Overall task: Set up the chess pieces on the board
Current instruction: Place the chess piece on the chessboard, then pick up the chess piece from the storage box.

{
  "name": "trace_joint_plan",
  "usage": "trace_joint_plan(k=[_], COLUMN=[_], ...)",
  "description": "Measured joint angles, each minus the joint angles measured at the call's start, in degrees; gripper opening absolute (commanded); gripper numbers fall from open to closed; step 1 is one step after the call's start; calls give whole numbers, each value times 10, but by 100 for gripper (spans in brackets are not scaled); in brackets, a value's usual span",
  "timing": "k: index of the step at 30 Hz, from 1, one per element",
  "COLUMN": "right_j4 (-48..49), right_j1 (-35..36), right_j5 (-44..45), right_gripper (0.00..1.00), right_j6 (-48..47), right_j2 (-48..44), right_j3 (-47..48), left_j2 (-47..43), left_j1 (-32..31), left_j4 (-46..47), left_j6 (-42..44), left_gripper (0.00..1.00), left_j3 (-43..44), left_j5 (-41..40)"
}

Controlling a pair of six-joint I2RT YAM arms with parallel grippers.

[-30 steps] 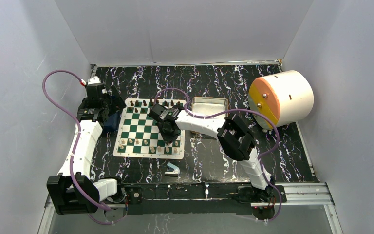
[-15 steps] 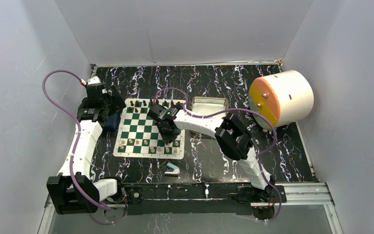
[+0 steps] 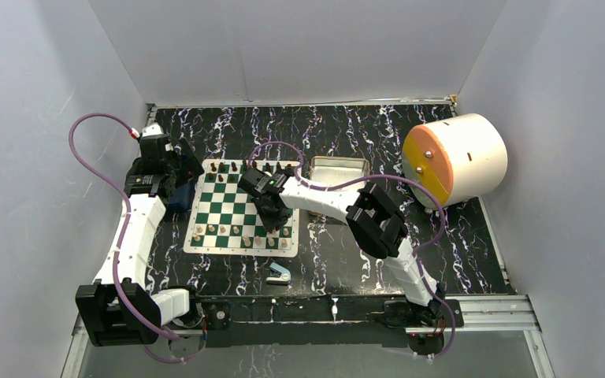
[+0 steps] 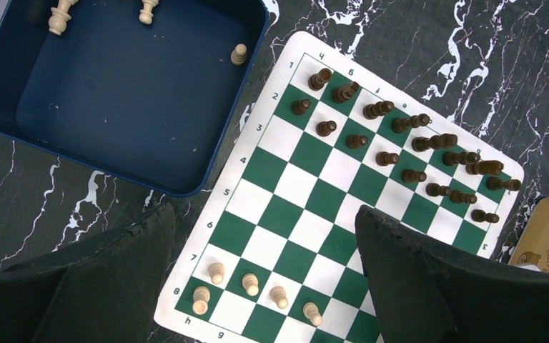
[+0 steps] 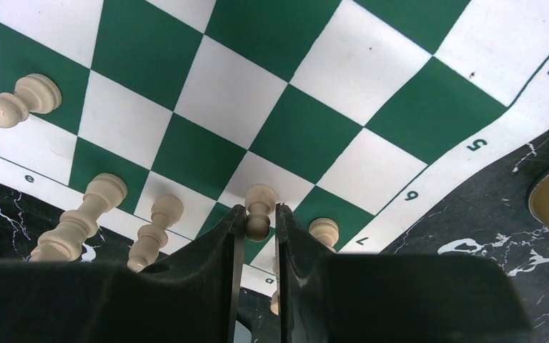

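Far left, the left tool (image 4: 264, 236) hangs over the seam between the dark blue tray (image 4: 114, 100) and the board (image 4: 293, 186), fingers spread wide and nothing between them. Three pale pieces (image 4: 238, 53) lie in that tray, not yet on the board. On the board the dark pieces (image 4: 387, 158) crowd the two far rows, and the pale ranks (image 4: 250, 284) on the near side show gaps.

Now the action: the right tool (image 5: 259, 218) is low over the board's near right part, just opening around a pale pawn's head. I read this as seating that pawn in the pale front rank. Whether its base touches the square, I cannot tell.

Next up, by my call: ease the fingers apart only a little more, and lift straight up. It's tight here, with a neighbouring pawn (image 5: 323, 230) just beside on one side and taller pale pieces (image 5: 156, 229) on the other.

The blue-and-white stapler (image 3: 279, 273) in front of the board, and the silver tin (image 3: 339, 172) and the white drum (image 3: 453, 160) further right, sit on the bench (image 3: 362, 134), out of the way.
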Motion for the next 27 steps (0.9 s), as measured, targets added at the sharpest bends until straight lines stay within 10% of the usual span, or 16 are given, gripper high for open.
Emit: trace_joint_plan(k=[12,23,27], right_j4=[-8,-10,25], right_j1=[0,0,0], right_j5=[0,13,15], right_gripper=[46,98,99], right_j6=[3,4,3], right_j2=[0,-71,-186], right_j3=[25,18,-52], left_j2=[1,67,89], left_j1=[-2,-4,-1], left_j4=[-5,-35,-44], left_j6=[4,24,38], left_gripper=[97,91,84], left_j3=[5,47,79], left_j5=[1,-5,-24])
